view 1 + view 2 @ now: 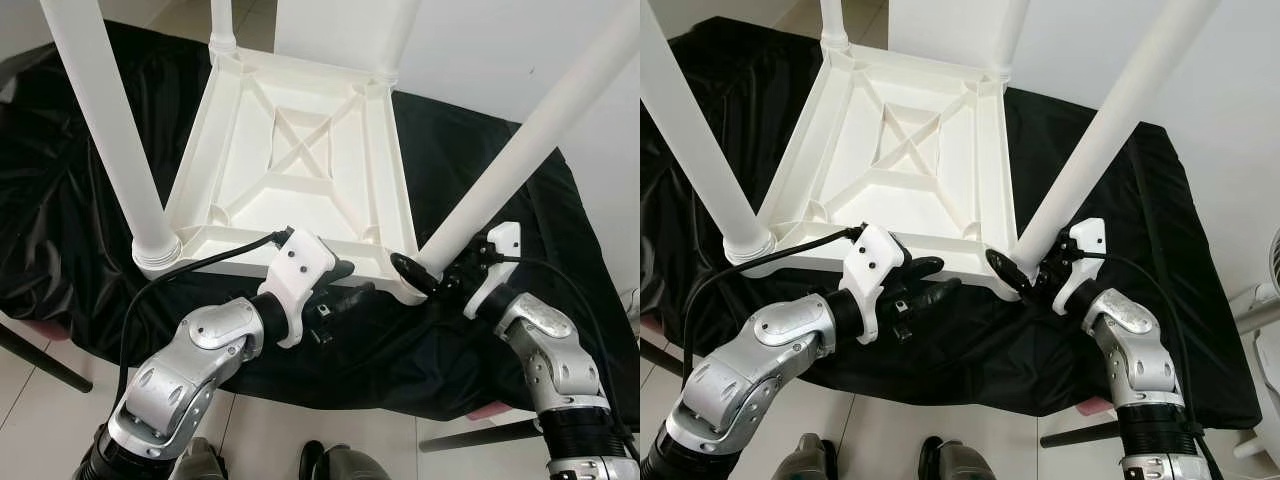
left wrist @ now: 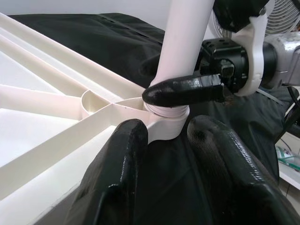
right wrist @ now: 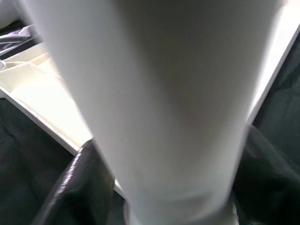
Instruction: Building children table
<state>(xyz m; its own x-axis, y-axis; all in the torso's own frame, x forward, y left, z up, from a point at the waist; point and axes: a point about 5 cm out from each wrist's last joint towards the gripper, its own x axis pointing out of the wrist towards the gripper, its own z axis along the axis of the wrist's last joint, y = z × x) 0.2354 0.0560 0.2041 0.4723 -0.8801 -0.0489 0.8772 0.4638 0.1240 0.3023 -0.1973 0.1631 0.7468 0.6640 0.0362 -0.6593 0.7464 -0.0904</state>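
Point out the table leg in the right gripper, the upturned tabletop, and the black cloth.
table leg (image 1: 520, 160), left eye view, mid-shaft.
upturned tabletop (image 1: 300, 150), left eye view, crossed ribs.
black cloth (image 1: 1120, 190), right eye view, bare right part.

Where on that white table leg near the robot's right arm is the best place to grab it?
Low down, just above its socket, coming from the side. The table leg is a round, slanted tube, so two fingers close across it, as the right gripper does now.
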